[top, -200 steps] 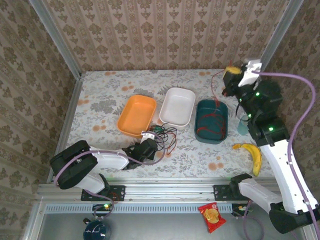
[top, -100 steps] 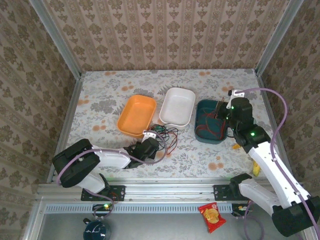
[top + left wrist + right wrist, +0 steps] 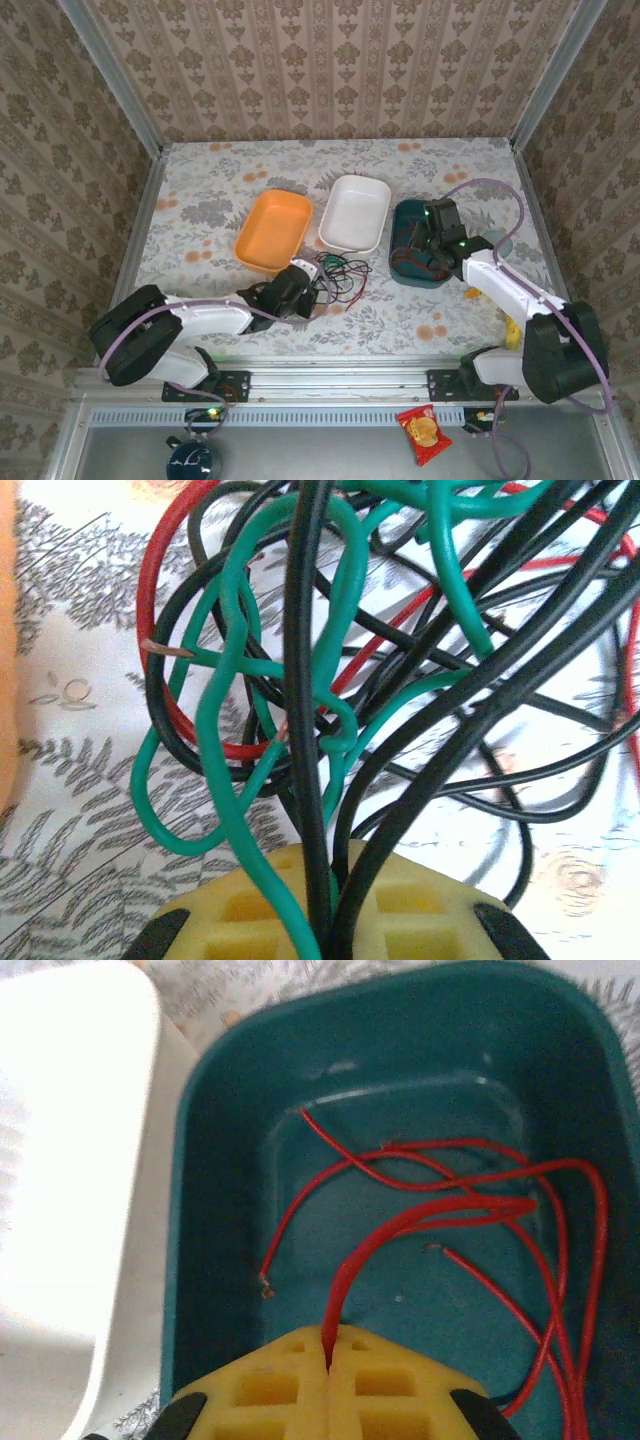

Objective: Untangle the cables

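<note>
Floral-print surface (image 3: 200, 190) carries three trays in a row: orange tray (image 3: 272, 232), white tray (image 3: 355, 212), teal tray (image 3: 400, 1080). Orange and white are empty. Teal holds loose loops of red cable (image 3: 430, 1210), apart from the rest.

Right claw (image 3: 328, 1355) hovers above the teal tray, pressed together on one red cable that runs straight into the seam between its pads. Left claw (image 3: 325, 930) is by the near corner of the orange tray, pinched on a bunch out of the tangle (image 3: 338, 275): one green strand (image 3: 225, 730) plus black strands (image 3: 305, 680) run into its seam. The tangle lies on the surface on the near side of the white tray, with red, green and black all looped through each other.

Step in hand, my read: you're depositing the red cable in the teal tray. To do it well:
- Open the right claw while it's over the tray, so the cable falls inside the wall, not over the rim.
- Lift straight up so you don't drag the loops out.
- Your left grip spans two colours. That's fine as an anchor, poor for pulling.
- For the next pull, take one strand near a free end. The bare copper tip (image 3: 165, 650) on the green strand looks like a decent start.
- Pull slowly; green wraps black mid-knot and could cinch.
</note>
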Available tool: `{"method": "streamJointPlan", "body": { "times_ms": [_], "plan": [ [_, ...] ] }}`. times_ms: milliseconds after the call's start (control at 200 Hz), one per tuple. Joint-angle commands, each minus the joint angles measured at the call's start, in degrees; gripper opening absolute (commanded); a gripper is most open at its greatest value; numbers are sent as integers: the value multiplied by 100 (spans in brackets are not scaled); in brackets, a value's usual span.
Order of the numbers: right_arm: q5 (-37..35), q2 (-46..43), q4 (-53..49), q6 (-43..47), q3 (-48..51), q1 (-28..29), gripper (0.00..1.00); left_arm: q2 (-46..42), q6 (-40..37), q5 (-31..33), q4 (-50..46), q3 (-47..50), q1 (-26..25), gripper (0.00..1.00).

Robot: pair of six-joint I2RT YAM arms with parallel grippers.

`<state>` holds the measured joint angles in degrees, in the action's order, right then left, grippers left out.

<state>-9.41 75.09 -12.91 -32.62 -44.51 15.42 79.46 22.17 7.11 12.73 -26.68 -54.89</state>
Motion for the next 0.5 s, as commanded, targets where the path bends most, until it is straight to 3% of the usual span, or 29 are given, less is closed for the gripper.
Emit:
{"method": "streamJointPlan", "body": {
  "times_ms": [0,85,155,495],
  "plan": [
    [164,316,-8,-305,-96,11,6,-86,-255,-822,134,-61,119,0],
    [169,419,-108,-344,-149,-3,37,17,-242,-836,136,-75,138,0],
    [43,577,-288,-390,-222,-18,49,99,-199,-774,153,-69,157,0],
    [-1203,-419,-952,-166,-447,-42,58,52,-121,-700,236,54,225,0]
  ]
}}
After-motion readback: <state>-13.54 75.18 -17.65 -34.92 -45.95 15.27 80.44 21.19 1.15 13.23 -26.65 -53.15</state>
